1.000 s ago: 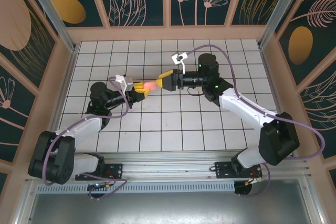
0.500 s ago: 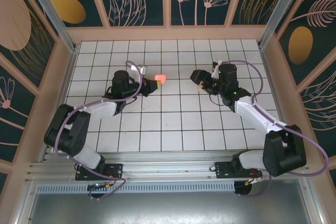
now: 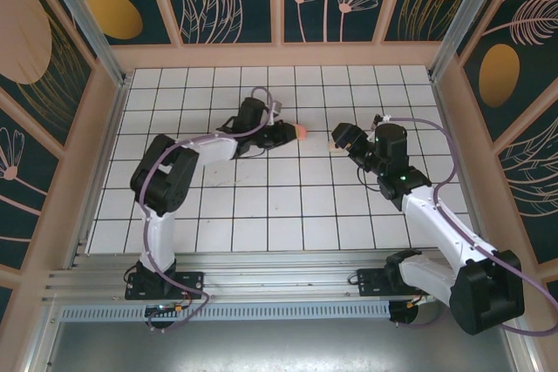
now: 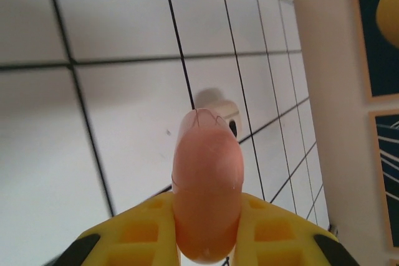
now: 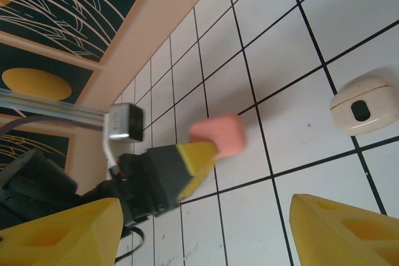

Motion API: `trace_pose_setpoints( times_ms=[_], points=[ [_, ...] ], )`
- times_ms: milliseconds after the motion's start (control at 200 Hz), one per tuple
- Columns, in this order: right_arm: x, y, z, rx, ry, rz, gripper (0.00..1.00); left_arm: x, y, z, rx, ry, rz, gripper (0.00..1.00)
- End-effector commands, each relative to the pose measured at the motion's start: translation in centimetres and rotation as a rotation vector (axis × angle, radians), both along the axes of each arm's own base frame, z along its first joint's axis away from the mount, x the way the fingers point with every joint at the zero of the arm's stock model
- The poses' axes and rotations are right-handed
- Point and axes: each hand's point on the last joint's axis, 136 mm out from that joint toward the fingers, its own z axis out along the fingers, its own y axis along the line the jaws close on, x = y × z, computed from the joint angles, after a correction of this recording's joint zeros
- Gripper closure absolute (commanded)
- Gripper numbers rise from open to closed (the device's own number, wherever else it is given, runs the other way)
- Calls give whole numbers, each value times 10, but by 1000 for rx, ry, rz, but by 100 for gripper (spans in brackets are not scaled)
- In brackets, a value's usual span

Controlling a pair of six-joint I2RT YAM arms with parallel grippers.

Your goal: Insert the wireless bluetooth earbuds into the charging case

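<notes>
Two hands: both out over the middle of the worktop [image 3: 261, 206], tips turned toward each other, left facing right.
Left hand [image 3: 290, 134]: I'm pinching the coral-pink case [image 4: 207, 197], yellow fingers [image 4: 134, 238] pressed on either side, its rounded end poking out past the tips toward the right.
Right hand [image 5: 206, 202]: spread wide, bare worktop showing in the gap, and it looks straight at the case in my left.
Coral-pink case: a thin seam runs across it.
Pale case [image 5: 365, 105]: lying on the worktop, apart from the coral-pink one, to its right and close by my right hand, a small dark oval on its side.
</notes>
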Motion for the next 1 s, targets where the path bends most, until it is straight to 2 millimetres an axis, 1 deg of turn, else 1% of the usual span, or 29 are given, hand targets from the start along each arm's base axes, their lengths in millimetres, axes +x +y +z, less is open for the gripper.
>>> trace_pose_setpoints(
  times_ms=[0,85,205,275,350,495,576,681,736,811,886,996],
  points=[
    [0,-4,-1,-2,2,-25,29,-14,-21,-22,12,145,-9,97],
    [-3,-4,-3,-2,7,-22,28,-16,-29,-34,25,185,-1,97],
    [-5,-4,-5,8,5,-25,29,-19,-46,-43,32,220,-9,95],
    [-5,-3,-7,16,4,-21,29,-18,-52,-48,43,236,-8,94],
    [-5,-2,-7,24,3,-13,29,-14,-54,-52,50,245,14,93],
    [-6,-2,-7,20,0,-15,30,-6,-55,-53,61,237,43,90],
    [-6,-2,-7,24,1,-13,30,-4,-56,-56,65,242,49,88],
    [-7,-2,-9,22,9,-13,29,-6,-54,-62,94,257,43,78],
    [-8,-3,-8,17,5,-13,29,-6,-50,-62,114,253,50,71],
    [-9,-5,-8,9,5,-19,28,-7,-44,-61,139,246,65,57],
    [-9,-7,-9,2,7,-28,26,-7,-38,-56,165,223,75,49],
    [-9,-9,-10,-7,3,-36,25,-7,-27,-42,214,170,87,41]
  ],
)
